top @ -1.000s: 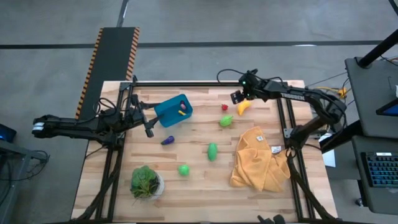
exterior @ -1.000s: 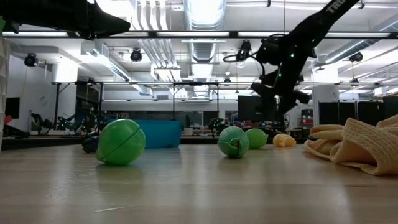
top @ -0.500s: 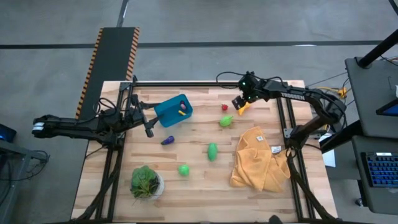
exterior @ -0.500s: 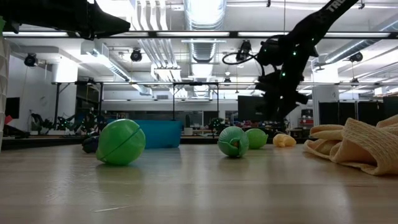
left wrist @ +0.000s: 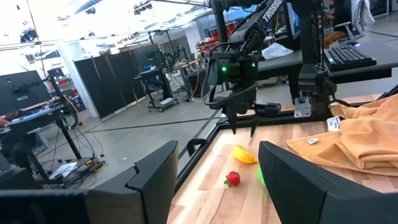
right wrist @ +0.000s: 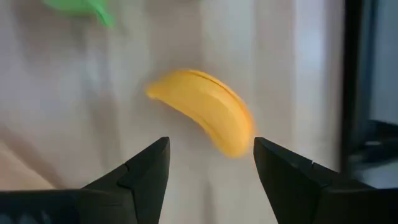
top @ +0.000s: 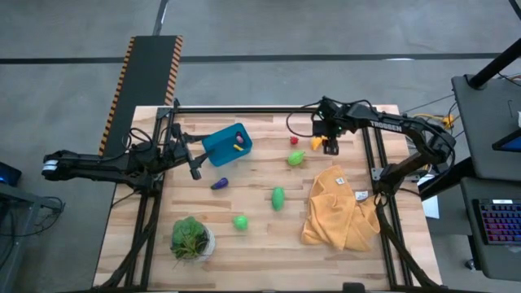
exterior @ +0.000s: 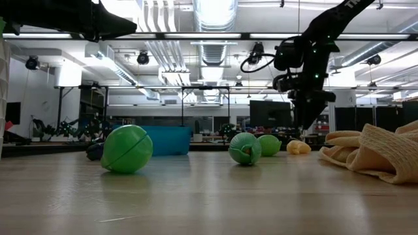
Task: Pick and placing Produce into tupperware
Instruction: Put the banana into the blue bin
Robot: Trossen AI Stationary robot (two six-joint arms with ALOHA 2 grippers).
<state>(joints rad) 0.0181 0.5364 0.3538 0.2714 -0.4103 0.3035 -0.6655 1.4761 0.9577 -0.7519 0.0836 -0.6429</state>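
Note:
The yellow banana [top: 316,143] lies on the table near its far right corner. My right gripper [top: 330,147] hangs open just above it, pointing down; in the right wrist view the banana [right wrist: 205,112] shows ahead of the open fingers [right wrist: 144,174], untouched. A red piece [top: 294,140], green pieces [top: 295,158] [top: 278,198] [top: 240,220] and the purple eggplant [top: 220,184] rest on the wood. The teal tub [top: 228,144] stands far left with small pieces inside. My left gripper [top: 195,169] waits open beside it.
A mustard-yellow cloth [top: 338,210] lies crumpled at the right, close to the banana's near side. A leafy plant in a white pot [top: 191,238] stands near the left front corner. The black frame rail [top: 368,150] runs just right of my right gripper.
My right gripper has swung from the banana's far left side toward the near and right edges and now stands over the banana. It has turned about its own axis, still pointing down. The banana and other pieces have kept still.

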